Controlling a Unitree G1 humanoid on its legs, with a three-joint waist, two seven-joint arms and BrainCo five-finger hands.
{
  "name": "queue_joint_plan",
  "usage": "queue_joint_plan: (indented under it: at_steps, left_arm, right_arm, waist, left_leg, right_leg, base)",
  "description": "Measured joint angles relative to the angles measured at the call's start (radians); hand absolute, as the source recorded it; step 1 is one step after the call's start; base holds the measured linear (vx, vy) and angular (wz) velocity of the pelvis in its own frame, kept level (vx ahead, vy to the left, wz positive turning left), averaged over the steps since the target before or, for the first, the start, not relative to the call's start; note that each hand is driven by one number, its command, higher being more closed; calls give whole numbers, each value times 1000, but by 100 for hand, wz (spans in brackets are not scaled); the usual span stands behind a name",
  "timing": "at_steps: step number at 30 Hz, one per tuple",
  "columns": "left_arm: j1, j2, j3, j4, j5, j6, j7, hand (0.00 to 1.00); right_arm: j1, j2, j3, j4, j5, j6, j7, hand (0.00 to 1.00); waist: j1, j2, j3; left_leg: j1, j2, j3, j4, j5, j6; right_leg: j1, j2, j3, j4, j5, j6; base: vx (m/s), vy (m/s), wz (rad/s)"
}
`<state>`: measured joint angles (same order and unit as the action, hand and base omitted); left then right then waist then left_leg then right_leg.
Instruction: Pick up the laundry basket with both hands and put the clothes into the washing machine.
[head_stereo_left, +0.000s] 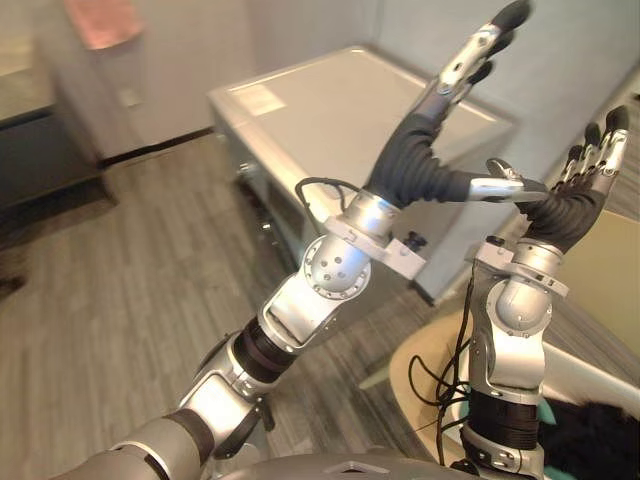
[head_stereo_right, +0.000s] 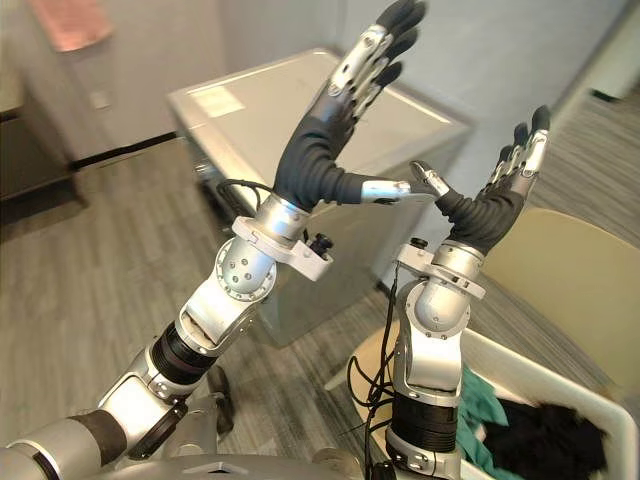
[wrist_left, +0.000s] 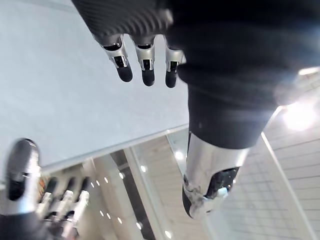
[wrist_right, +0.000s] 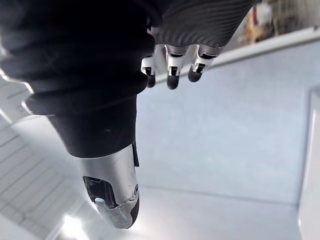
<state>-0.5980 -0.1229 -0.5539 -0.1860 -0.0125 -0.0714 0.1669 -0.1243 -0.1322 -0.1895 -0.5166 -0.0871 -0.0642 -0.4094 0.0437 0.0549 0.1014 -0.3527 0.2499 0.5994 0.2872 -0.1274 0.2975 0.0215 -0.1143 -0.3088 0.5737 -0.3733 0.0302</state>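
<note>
Both hands are raised in the air in front of me, fingers straight and spread, holding nothing. My left hand is up over the near corner of the washing machine, a grey-white box with a flat top. My right hand is beside it, slightly lower, its thumb close to the left thumb. The laundry basket, white-rimmed, sits low at the right behind my right forearm. It holds black clothes and a teal piece. In the wrist views, the left fingers and right fingers point at bare wall and ceiling.
A beige rounded panel stands just behind the basket. Grey wood-look floor spreads to the left of the machine. A dark low cabinet and something pink are at the far left wall.
</note>
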Motion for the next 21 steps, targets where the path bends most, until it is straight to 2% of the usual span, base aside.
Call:
queue_joint_plan:
  at_steps: [1,2,3,4,5,6,7,8,9,10,11,13,16,17,18,19,20,21]
  left_arm:
    - [44,9,8,5,11,-1,0,0]
    - [46,23,16,2,17,3,-2,0]
    - [62,59,28,-3,19,-5,-2,0]
    - [86,98,40,3,21,-6,-7,0]
    - [92,100,43,3,22,-6,-7,0]
    - [112,101,45,3,29,-8,-7,0]
    - [127,104,44,3,37,-10,-10,0]
    - [133,104,44,3,37,-11,-12,0]
    - [146,104,45,3,37,-13,-19,0]
    - [167,115,47,3,37,-13,-26,0]
    - [186,123,53,3,37,-13,-30,0]
    - [265,153,81,5,32,-13,-56,0]
    - [329,156,98,7,-7,-12,-82,0]
    - [349,156,87,36,-8,-12,-108,0]
    - [356,157,79,54,-8,-9,-123,0]
    - [378,163,77,73,-7,-5,-148,0]
    - [408,167,82,88,-6,2,-158,0]
    - [425,172,84,89,-6,7,-159,0]
  right_arm:
    - [24,-34,7,-6,-3,-10,18,0]
    - [26,-28,21,-7,-7,-17,31,0]
    - [25,-4,32,-5,-23,-22,49,0]
    - [29,16,67,-5,-33,-29,69,0]
    - [31,18,72,-4,-34,-34,74,0]
    - [39,18,92,-4,-35,-48,93,0]
    - [41,8,102,-4,-35,-59,108,0]
    - [41,3,104,-4,-35,-64,113,0]
    - [42,-6,100,-4,-36,-67,127,0]
    - [45,2,86,0,-36,-67,144,0]
    - [47,7,82,3,-36,-65,148,0]
    - [90,9,79,3,-38,-63,186,0]
    - [167,19,46,13,-39,-59,218,0]
    - [213,33,15,26,-51,-48,238,0]
    - [232,38,-1,32,-64,-39,248,0]
    - [264,53,-17,51,-78,-33,263,0]
    - [289,61,-21,72,-78,-22,272,0]
    - [296,68,-21,84,-78,-17,275,0]
  waist:
    - [-36,29,9]
    - [-35,3,12]
    - [-37,-30,21]
    - [-25,-31,20]
    - [-25,-30,19]
    - [-30,-26,17]
    - [-36,-21,13]
    - [-39,-15,9]
    - [-57,-4,0]
    - [-62,-6,1]
    - [-55,-12,1]
    - [-52,-33,-2]
    - [-50,-34,-2]
    - [-58,-32,-2]
    - [-60,-29,-1]
    - [-80,-26,0]
    - [-102,-27,0]
    - [-106,-28,1]
  left_leg:
    - [-3,21,50,-22,-96,-33]
    - [-15,12,72,14,-95,-38]
    - [-29,38,45,204,-78,-46]
    - [22,84,24,336,-76,-115]
    - [36,98,22,352,-77,-125]
    - [87,142,6,381,-80,-146]
    - [127,178,-11,358,-58,-188]
    - [147,183,-22,321,-25,-215]
    - [157,153,-45,221,-8,-350]
    - [138,104,-46,160,-5,-375]
    - [128,81,-48,139,2,-368]
    - [112,-21,-70,87,8,-327]
    - [108,-108,-112,78,-19,-283]
    - [103,-155,-159,74,-33,-260]
    - [105,-171,-183,69,-37,-252]
    - [106,-187,-219,55,-38,-235]
    - [118,-201,-248,26,-31,-222]
    - [131,-207,-254,8,-29,-221]
  right_leg:
    - [-56,24,12,32,-24,-18]
    - [-61,-2,17,-72,5,-24]
    - [-51,-52,-35,-77,21,7]
    - [-17,-72,-90,-110,46,12]
    - [-12,-75,-100,-118,51,12]
    - [6,-79,-144,-151,71,24]
    - [3,-79,-186,-179,92,41]
    - [-5,-82,-206,-188,103,54]
    - [-18,-94,-255,-215,133,79]
    - [-19,-113,-291,-262,183,93]
    - [-18,-122,-305,-292,213,93]
    - [10,-166,-342,-368,299,109]
    - [31,-243,-364,-321,334,109]
    - [13,-295,-338,-218,351,74]
    - [-19,-309,-284,-152,357,13]
    - [-86,-279,-107,-58,278,-46]
    - [-137,-210,34,-15,200,-27]
    - [-160,-178,86,-7,171,-16]
  base:
    - [-152,-114,209]
    - [-221,-116,226]
    - [-205,-67,175]
    - [-150,-50,134]
    - [-57,17,114]
    - [0,117,104]
    - [0,117,112]
    - [7,189,122]
    - [43,277,112]
    - [51,340,102]
    - [62,378,74]
    - [75,355,77]
    - [136,381,89]
    - [141,305,103]
    - [180,298,117]
    - [151,163,99]
    - [153,131,88]
    - [145,84,45]
